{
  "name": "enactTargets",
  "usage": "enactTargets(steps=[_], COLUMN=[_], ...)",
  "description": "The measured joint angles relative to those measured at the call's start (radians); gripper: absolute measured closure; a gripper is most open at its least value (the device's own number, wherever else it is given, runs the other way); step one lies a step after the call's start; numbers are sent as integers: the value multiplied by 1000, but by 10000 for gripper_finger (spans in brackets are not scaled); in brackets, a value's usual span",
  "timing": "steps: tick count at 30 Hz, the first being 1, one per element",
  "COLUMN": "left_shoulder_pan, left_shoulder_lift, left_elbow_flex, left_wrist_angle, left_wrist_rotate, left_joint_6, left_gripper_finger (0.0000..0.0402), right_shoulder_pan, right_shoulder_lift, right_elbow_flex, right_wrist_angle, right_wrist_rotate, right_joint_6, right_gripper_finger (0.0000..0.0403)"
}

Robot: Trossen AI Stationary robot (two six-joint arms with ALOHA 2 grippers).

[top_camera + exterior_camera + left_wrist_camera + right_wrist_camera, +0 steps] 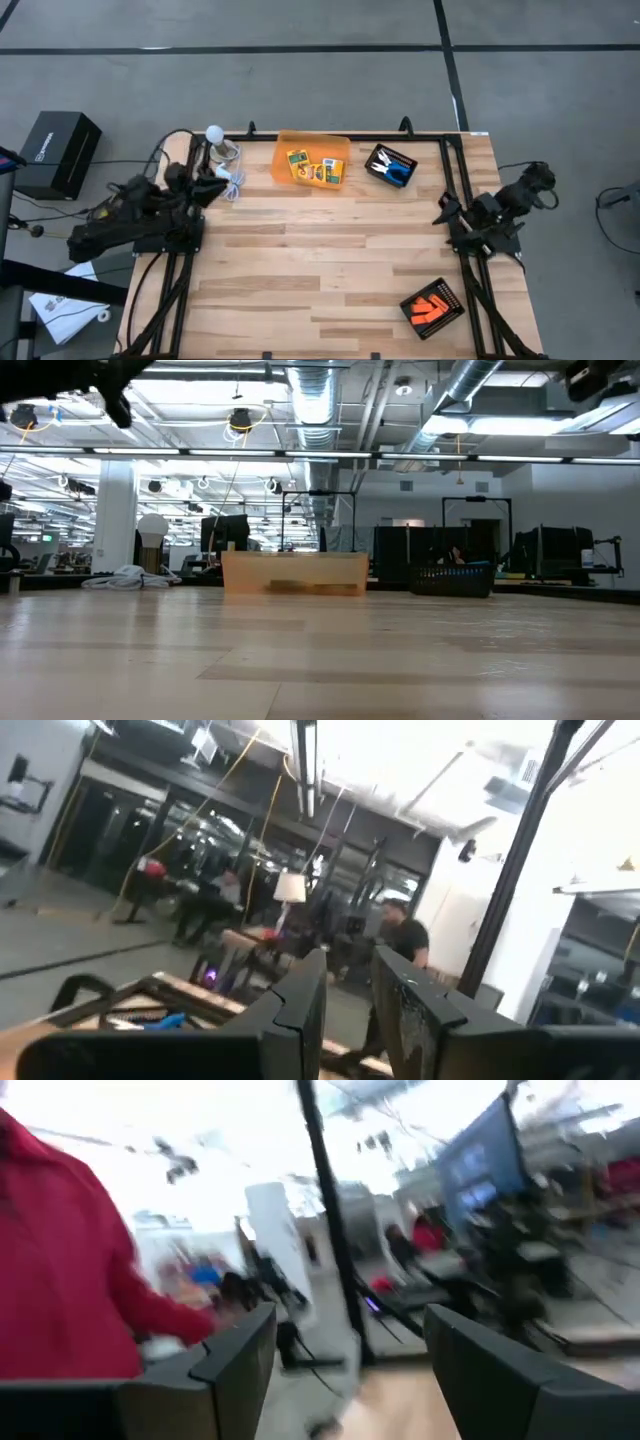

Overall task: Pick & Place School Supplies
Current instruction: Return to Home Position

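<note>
Orange erasers (430, 306) fill a black tray (449, 292) at the bench's (330, 260) right corner. Crayon boxes (315, 170) lie in the orange bin (284, 150), with the scissors (392, 168) beside it. Left gripper (350, 960) and right gripper (350, 1315) hang with fingers parted at opposite edges.

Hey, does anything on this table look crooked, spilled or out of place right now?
Nothing looks spilled. The one oddity is that, like the black tray holding the scissors, the black ribbed tray holding the orange erasers sits turned askew to the wooden table's edges, near the table corner at the lower right of the high view.
</note>
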Motion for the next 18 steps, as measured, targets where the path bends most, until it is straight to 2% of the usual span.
enactTargets(steps=[2,5,9,12,18], left_shoulder_pan=[0,0,2,2,-1], left_shoulder_lift=[20,44,66,96,180], left_elbow_flex=[-86,-205,-221,-222,-222], left_wrist_angle=[97,250,185,152,149], left_wrist_rotate=[-9,-21,-51,-52,-4], left_joint_6=[-32,-39,-41,-31,-59], left_gripper_finger=[324,324,324,324,324], right_shoulder_pan=[0,-14,-53,-80,-106], right_shoulder_lift=[0,0,1,0,1], right_elbow_flex=[-104,-248,-249,-249,-249], right_wrist_angle=[153,272,96,51,24], right_wrist_rotate=[-13,-3,51,45,-61], right_joint_6=[13,43,188,208,211], right_gripper_finger=[159,159,159,159,159])
